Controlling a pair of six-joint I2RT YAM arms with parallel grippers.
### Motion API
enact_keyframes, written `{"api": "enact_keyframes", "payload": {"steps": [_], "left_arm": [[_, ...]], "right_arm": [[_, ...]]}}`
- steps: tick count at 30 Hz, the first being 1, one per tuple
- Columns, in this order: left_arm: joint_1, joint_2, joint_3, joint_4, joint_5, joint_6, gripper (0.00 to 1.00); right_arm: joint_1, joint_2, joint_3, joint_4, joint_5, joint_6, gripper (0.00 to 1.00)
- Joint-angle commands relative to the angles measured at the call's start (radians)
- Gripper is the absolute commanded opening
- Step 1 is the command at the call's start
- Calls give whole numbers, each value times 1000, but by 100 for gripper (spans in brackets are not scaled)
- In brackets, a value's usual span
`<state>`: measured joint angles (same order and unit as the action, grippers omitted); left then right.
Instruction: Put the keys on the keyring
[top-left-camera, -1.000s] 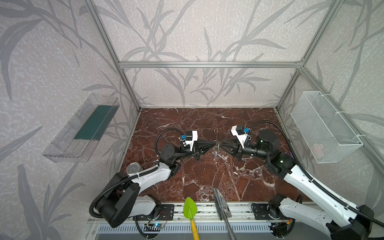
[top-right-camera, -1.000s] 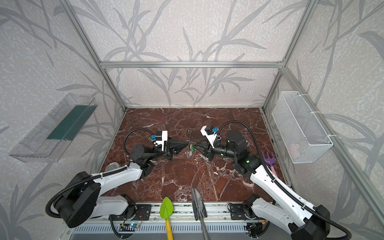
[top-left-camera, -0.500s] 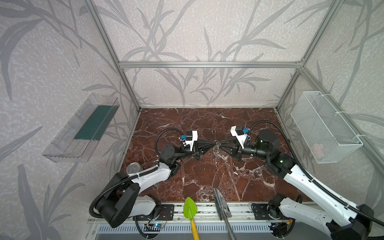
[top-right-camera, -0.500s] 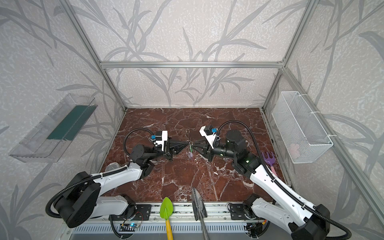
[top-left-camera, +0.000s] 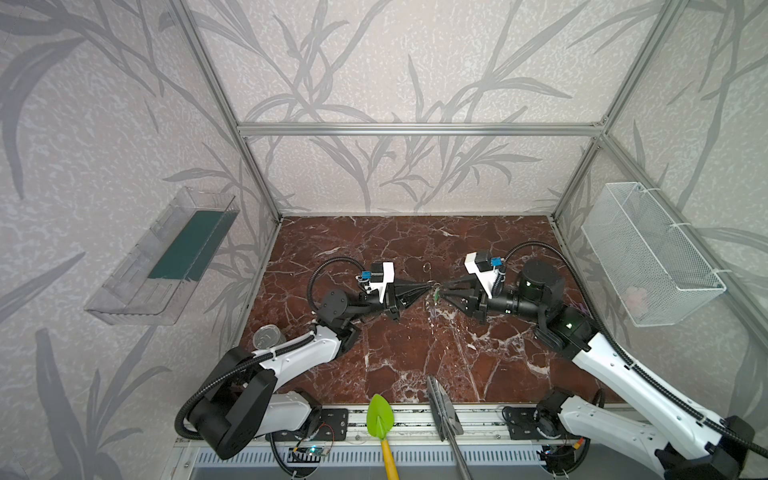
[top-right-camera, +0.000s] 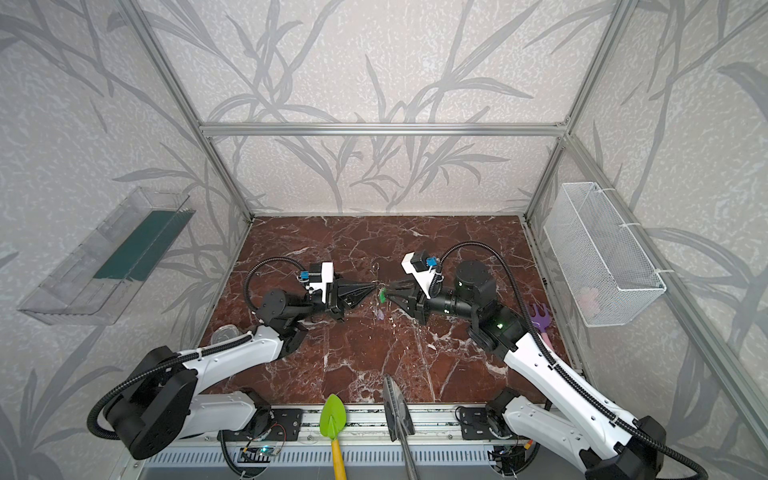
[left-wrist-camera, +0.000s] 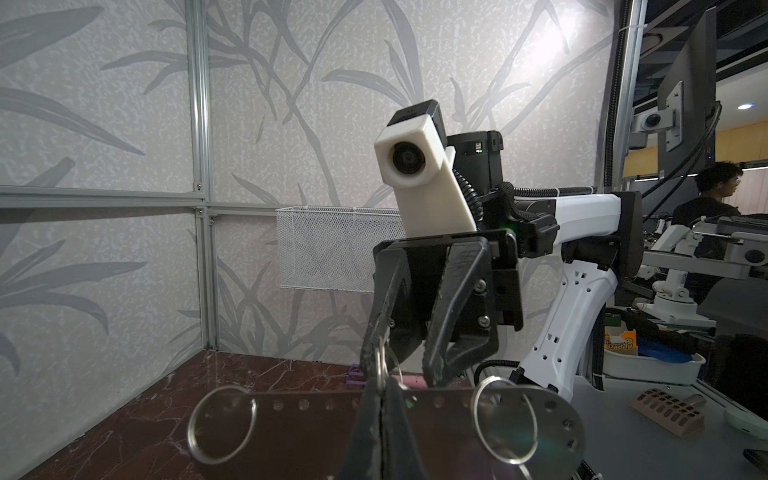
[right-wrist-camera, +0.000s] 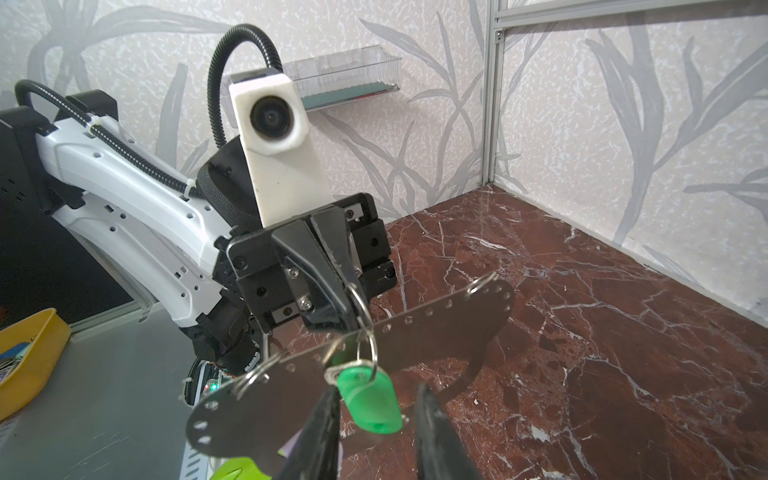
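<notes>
Writing: none readable on the tag or keys; a yellow carton outside the cell is too blurred to read.
Counts: one tag (right-wrist-camera: 419, 332); three rings on it in the right wrist view; one green key (right-wrist-camera: 370, 397); a lilac key (top-right-camera: 380, 314) dangling below.
Left gripper (right-wrist-camera: 353, 309): fingers pressed together, pinching the middle ring (right-wrist-camera: 365, 328) at the tag's edge.
Right gripper (left-wrist-camera: 405, 370): fingers spread, the green key between them, untouched.

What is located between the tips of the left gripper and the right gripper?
In both top views, the left gripper and right gripper face each other; between them hang the keyring and green key.
</notes>
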<state>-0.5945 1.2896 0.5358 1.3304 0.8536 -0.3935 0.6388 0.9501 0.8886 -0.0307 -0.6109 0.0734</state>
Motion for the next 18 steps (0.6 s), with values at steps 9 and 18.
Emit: {"api": "enact_keyframes", "payload": {"steps": [9,18], "left_arm": [[3,-24,6,29,-5,4,0],[3,-23,6,32,-4,4,0]], "right_arm": [[7,48,65,29,-18,2,25],[9,56,69,29,-20,4,8]]}}
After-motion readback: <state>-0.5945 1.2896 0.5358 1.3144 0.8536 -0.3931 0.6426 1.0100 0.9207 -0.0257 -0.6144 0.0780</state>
